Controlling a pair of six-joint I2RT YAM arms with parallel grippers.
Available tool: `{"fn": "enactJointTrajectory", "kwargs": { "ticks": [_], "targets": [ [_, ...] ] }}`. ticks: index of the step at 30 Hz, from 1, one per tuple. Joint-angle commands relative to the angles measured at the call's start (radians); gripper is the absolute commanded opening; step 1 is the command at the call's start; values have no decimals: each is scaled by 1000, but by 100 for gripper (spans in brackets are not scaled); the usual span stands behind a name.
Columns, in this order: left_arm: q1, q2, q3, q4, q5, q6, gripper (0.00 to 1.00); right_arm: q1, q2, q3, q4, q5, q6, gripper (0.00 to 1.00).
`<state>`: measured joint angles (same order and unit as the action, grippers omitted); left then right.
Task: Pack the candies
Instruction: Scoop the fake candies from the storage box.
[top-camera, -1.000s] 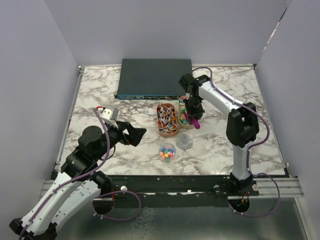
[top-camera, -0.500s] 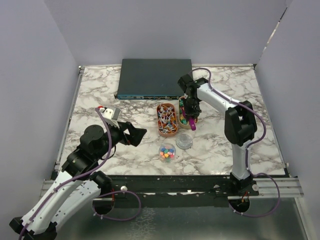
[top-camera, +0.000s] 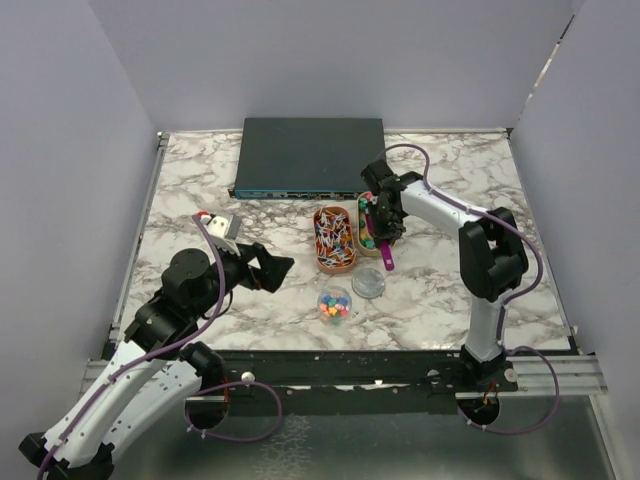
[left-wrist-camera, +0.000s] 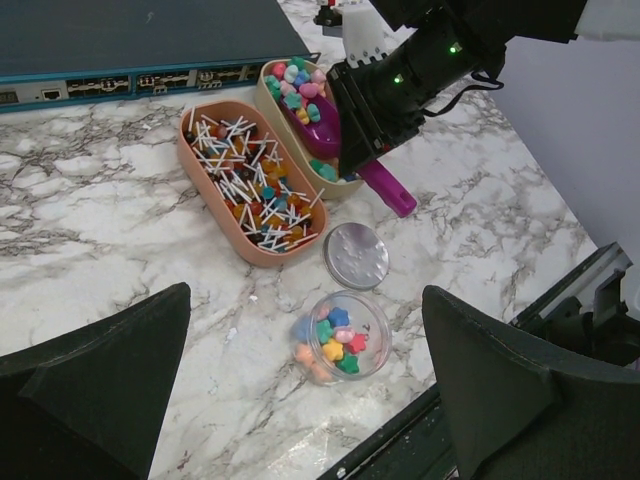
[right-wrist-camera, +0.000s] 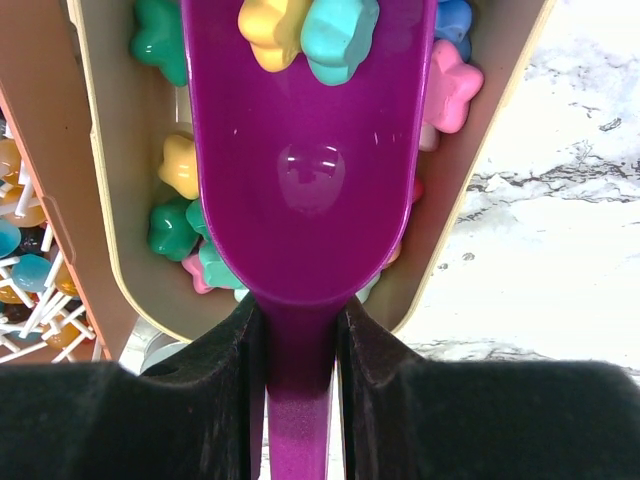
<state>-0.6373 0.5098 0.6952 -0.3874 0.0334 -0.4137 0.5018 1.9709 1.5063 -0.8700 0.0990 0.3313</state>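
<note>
Table (top-camera: 200, 180): two trays (left-wrist-camera: 270, 258), one scoop (left-wrist-camera: 388, 187), one lid (left-wrist-camera: 357, 255), one jar (left-wrist-camera: 385, 335) of candies (left-wrist-camera: 335, 347).

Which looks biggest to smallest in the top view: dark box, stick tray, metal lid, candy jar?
1. dark box
2. stick tray
3. candy jar and metal lid: about alike, not ranked
</note>
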Motion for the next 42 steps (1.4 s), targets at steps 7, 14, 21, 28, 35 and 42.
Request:
{"fn": "enactJointTrajectory", "kwargs": {
  "ticks": [7, 14, 21, 28, 35, 42],
  "targets": [
    [2, 16, 6, -2, -24, 7, 99, -8, -154, -162, 191, 33, -48, 1],
    [2, 34, 7, -2, -22, 6, 99, -8, -264, -251, 250, 15, -88, 1],
    [2, 40, 7, 4, -15, 7, 99, -5, -394, -343, 298, -19, -153, 1],
    [3, 53, 7, 5, -17, 7, 99, 31, -538, -432, 334, -59, -241, 1],
    [2, 71, 5, 17, 17, 6, 99, 162, -651, -480, 311, -93, -380, 1],
    [2, 90, -1, 34, 57, 7, 99, 365, -692, -508, 276, -132, -525, 1]
  ]
}}
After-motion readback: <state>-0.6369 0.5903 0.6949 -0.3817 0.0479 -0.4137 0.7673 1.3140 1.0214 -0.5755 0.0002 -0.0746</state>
